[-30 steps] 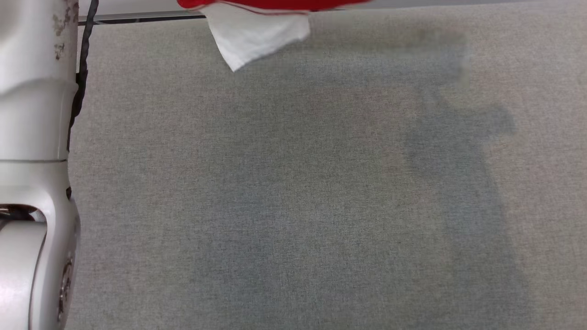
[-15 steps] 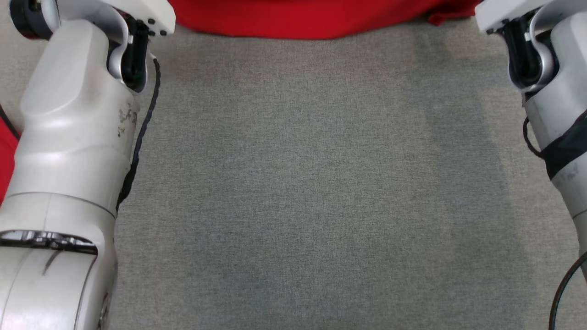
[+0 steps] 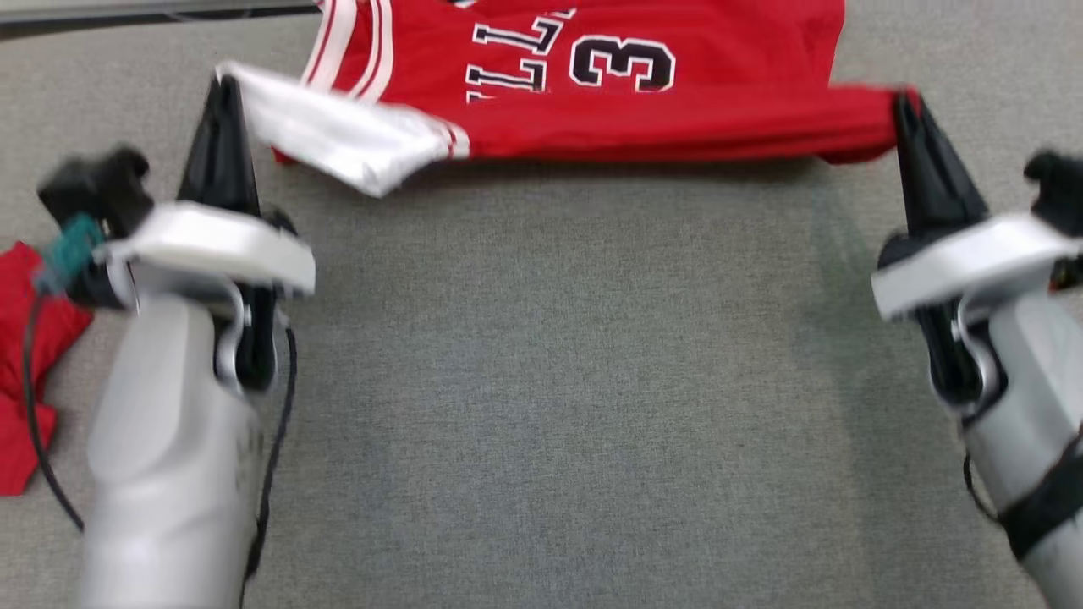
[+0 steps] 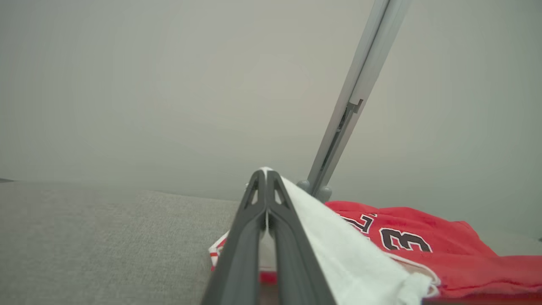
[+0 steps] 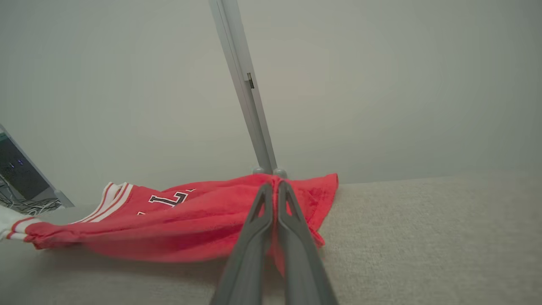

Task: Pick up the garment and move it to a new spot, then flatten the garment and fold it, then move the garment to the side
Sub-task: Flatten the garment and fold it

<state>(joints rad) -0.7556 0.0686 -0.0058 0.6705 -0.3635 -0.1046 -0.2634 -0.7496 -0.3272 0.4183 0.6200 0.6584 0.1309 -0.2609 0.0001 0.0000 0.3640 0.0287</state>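
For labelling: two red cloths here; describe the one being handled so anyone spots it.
On the grey table, look along the far edge. The jersey is stretched between the left gripper and right gripper. Unlike the plain red cloth at the left, it bears a black 3 and white trim.

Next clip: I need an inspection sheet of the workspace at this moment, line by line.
Surface: grey fabric table.
Job's things: red jersey stretched between both grippers, near edge lifted, white sleeve showing at its left corner.
Clutter: another red cloth at the table's left edge.
Grippers: left gripper shut on the jersey's white corner; right gripper shut on its red corner.
Cables: black cable along the left arm.
Surroundings: grey post, pale wall.
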